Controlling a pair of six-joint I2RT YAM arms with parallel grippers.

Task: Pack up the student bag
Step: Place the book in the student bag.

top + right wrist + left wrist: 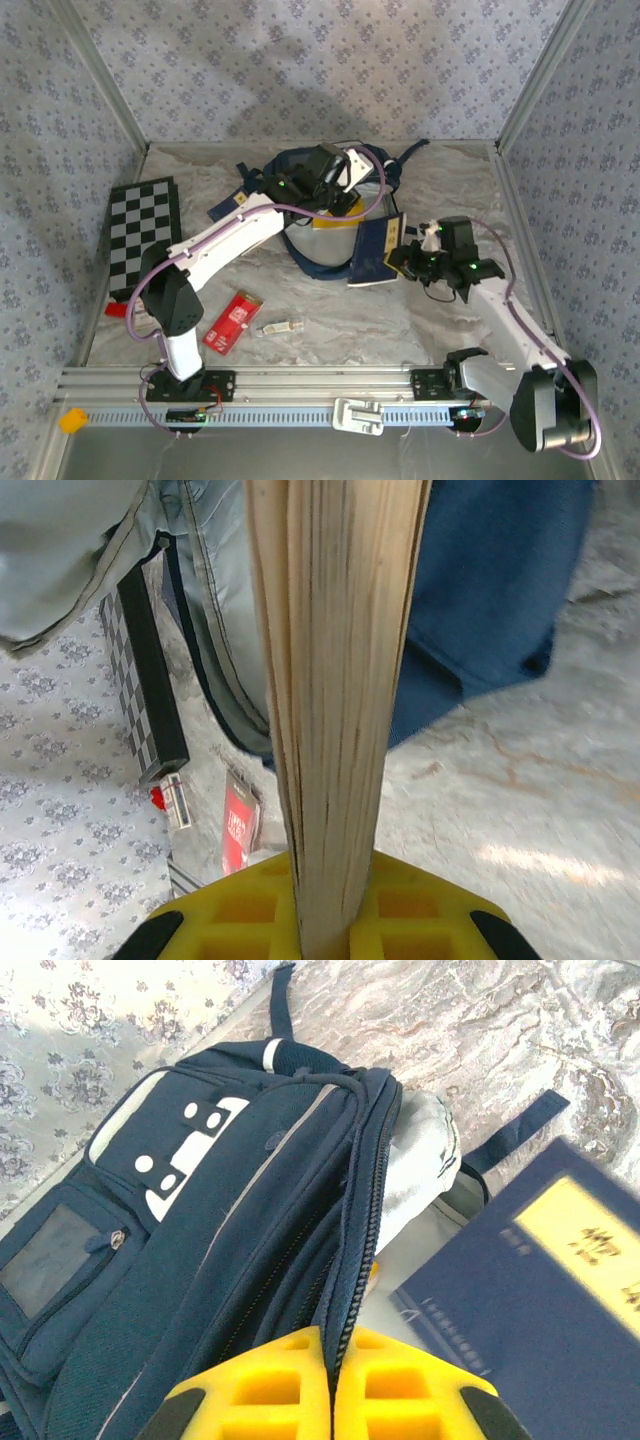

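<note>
Looks like a soft, floppy student bag (300, 245) upper-middle of the overhead frame, left gripper (332, 1360) pinched tight on its zipper rim (probably the firmest hold), right gripper (325, 910) clamping a stiff book (335, 680).

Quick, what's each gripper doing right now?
Left gripper: closed, pinching the bag at its zipper edge.
Right gripper: closed on a book, pages edge-on between its fingers.

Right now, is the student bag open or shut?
Open. On the student bag the zipper is parted and pale lining shows.
</note>
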